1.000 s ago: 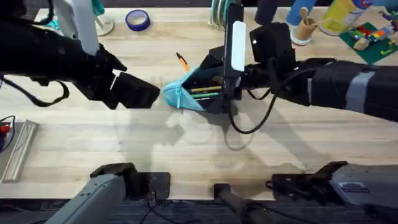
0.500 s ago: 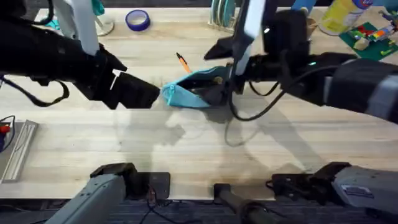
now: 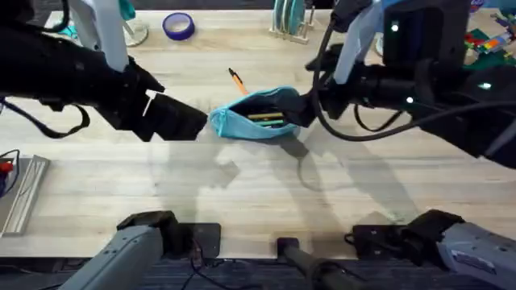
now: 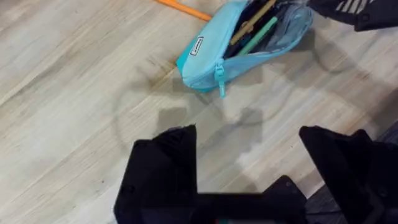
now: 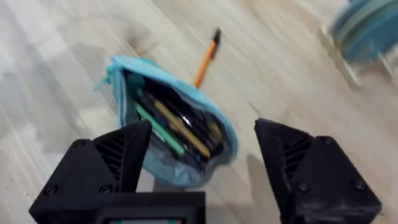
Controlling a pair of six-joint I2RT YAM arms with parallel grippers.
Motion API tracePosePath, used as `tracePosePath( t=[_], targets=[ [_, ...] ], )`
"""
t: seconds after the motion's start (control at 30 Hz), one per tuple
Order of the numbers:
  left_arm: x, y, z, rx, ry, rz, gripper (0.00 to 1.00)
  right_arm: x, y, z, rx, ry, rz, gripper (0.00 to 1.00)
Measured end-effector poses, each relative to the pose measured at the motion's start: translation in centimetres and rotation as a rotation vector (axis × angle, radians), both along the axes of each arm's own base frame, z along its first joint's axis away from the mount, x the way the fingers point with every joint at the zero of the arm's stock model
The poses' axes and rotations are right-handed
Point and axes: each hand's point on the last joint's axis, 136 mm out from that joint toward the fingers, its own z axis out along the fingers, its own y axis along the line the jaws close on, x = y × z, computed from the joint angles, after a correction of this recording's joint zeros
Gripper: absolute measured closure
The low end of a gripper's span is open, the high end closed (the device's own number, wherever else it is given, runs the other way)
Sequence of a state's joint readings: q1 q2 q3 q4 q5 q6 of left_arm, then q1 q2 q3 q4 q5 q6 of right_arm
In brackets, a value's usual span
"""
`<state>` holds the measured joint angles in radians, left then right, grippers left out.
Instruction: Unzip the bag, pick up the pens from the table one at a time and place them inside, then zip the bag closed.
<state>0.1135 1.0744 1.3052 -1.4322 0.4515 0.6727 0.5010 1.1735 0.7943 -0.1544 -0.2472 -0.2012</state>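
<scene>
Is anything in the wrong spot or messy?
One orange pen lies on the table behind the bag, while a yellow pen and a green pen are inside. The bag gapes unzipped. Nothing looks spilled or broken.

No legible text — none anywhere

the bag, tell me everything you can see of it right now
The bag is a light blue, soft fabric pouch, long and oval, lying on its side on the wooden table. Its top zipper is open, the mouth gaping, with a blue pull tab hanging at one end and a small label beside it. Inside lie a green pen and a yellow pen. An orange pen lies on the table just behind it. The open left hand and open right hand are near it; neither grips it.
</scene>
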Motion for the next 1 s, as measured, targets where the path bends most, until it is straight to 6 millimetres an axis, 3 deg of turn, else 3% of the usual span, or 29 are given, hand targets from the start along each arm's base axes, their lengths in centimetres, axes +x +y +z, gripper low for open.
tracePosePath(
  t=[0.3,0.8,1.0],
  targets=[
    [0.0,0.0,0.0,0.0,0.001,0.0,0.005,-1.4,-2.7,-1.8,-0.04,0.152,-0.16,0.003],
    [-1.1,-0.1,-0.4,-0.003,0.049,0.001,0.006,-1.5,-3.1,-2.2,-0.029,0.186,-0.201,0.004],
    [0.5,0.1,0.2,0.005,-0.022,0.001,0.005,-1.5,-3.1,-2.2,-0.03,0.187,-0.201,0.003]
  ],
)
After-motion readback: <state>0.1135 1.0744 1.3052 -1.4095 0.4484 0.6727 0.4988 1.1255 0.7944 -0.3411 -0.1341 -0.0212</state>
